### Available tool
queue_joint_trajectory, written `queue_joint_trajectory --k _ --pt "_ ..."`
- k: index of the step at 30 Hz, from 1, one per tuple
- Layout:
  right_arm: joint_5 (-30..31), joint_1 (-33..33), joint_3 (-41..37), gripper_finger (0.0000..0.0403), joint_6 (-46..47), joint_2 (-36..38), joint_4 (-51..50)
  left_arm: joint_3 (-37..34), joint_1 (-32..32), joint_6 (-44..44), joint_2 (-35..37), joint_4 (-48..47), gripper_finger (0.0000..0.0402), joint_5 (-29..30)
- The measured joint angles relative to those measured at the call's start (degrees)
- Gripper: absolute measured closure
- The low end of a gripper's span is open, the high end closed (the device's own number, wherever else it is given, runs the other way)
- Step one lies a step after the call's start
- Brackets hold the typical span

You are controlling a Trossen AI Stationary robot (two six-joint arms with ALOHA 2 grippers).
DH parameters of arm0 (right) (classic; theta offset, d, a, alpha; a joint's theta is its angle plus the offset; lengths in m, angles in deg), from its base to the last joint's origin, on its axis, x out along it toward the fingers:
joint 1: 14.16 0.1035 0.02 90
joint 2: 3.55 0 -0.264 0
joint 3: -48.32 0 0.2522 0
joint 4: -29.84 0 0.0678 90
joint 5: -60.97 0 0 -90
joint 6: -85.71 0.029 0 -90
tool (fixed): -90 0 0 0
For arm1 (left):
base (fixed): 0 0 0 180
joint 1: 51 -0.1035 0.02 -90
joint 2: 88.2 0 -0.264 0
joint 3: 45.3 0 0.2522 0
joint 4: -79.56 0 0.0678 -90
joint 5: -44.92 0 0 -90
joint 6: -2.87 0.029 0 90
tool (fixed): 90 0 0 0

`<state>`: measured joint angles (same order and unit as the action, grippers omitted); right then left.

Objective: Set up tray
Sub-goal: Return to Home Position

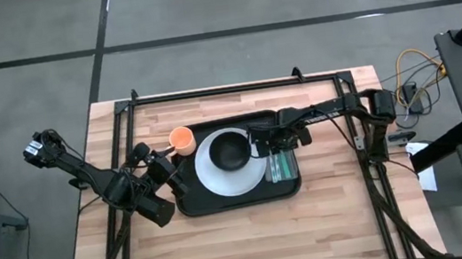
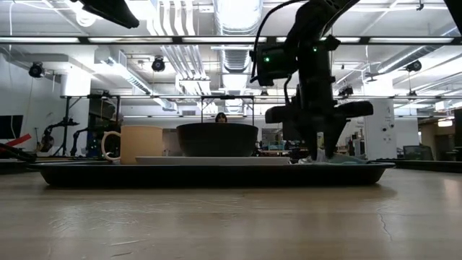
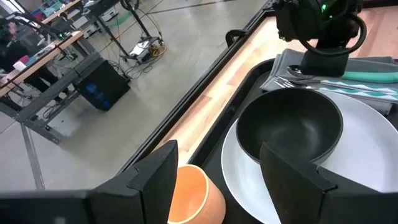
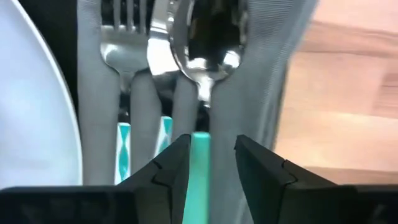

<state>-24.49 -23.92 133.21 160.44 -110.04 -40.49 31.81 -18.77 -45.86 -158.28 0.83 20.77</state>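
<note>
The black tray lies mid-table. On it sit a white plate bearing a black bowl, an orange cup at the far left corner, and a grey napkin with teal-handled cutlery at the right end. My right gripper points down over the napkin, open, its fingers standing either side of the spoon's teal handle; a fork lies alongside. My left gripper hovers open at the tray's left end, near the cup, touching nothing. My right gripper comes from above with its fingers across the spoon's teal handle, near the spoon's bowl. A gap shows between the handle and one finger. I cannot tell whether the other finger touches it. The spoon lies flat on the napkin.
A black frame rail runs along the table's far edge and down both sides. Bare wooden table lies near of the tray. In the low view the cup, bowl and right gripper stand in a row above the tray's rim.
</note>
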Motion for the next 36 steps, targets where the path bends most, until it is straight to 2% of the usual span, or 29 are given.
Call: queue_joint_trajectory --k 3,7,12,17,21,23,30,36 --pt "0.9 0.0 1.6 0.0287 -1.1 1.3 -3.4 0.0 0.0 0.2 0.0 0.0 0.0194 0.0" --pt "5.6 2.1 4.9 0.0295 -4.0 5.0 -6.6 0.0 0.0 0.2 0.0 0.0 0.0194 0.5" --pt "21.2 10.4 6.6 0.0305 -6.4 13.0 -7.6 0.4 0.0 -0.1 0.4 0.1 0.0194 1.7" --pt "32.7 19.1 3.1 0.0299 -2.7 24.1 -9.6 1.2 -2.5 -1.4 3.6 0.0 0.0194 3.7" --pt "37.7 23.2 -1.4 0.0283 2.1 33.0 -14.6 1.2 -6.8 -1.2 6.5 0.6 0.0194 5.0" --pt "39.8 23.8 -4.2 0.0275 1.2 37.1 -14.3 1.2 -9.4 0.4 6.8 1.5 0.0194 5.0" --pt "42.0 21.7 -15.5 0.0254 -20.4 47.9 1.1 1.2 -19.1 10.7 5.7 9.5 0.0194 2.3" --pt "41.7 19.9 -25.3 0.0252 -33.6 57.9 14.1 1.1 -22.6 18.1 4.0 17.4 0.0194 0.0"
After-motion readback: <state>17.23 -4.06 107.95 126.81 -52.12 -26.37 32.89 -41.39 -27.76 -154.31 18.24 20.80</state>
